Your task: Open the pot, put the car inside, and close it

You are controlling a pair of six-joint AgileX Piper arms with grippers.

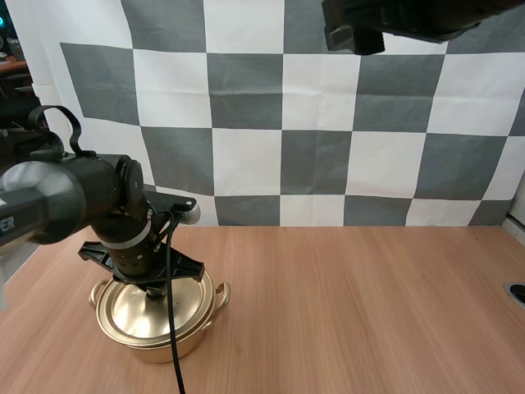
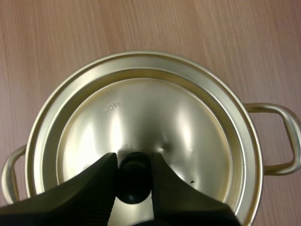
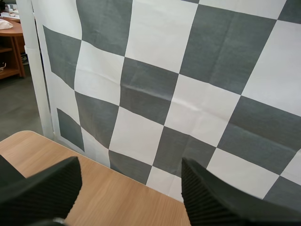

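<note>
Down at the near left end of the bench (image 1: pixel 353 304) sits the pot (image 1: pixel 156 332). It's a round, shallow thing in shiny brass-gold metal, with a thin wire-like loop handle (image 2: pixel 281 139) on each side. The lid (image 2: pixel 150 117) is on and sits flat inside the rim. It's gently domed and polished enough to throw soft streaky reflections, with a raised ring near the edge, tiny embossed lettering partway in and a small dimple just beside the centre.

The left gripper (image 2: pixel 133 165) comes straight down over the middle of the lid. Its two matte black fingers (image 2: pixel 91 190) are narrowed right onto the black knob (image 2: pixel 134 186), one ribbed inner face pressed to each side, so the round knob is pinched between the tips. From the high view the left arm's chunky dark grey wrist covers the back part of the lid.

The right gripper (image 3: pixel 130 165) is held up high, well away from the pot and above the far edge of the bench. Its fingers stand wide apart with nothing between them, and you can see the fine ribbing on the inner pads. The benchtop is plain light wood grain, smooth and matte.
</note>
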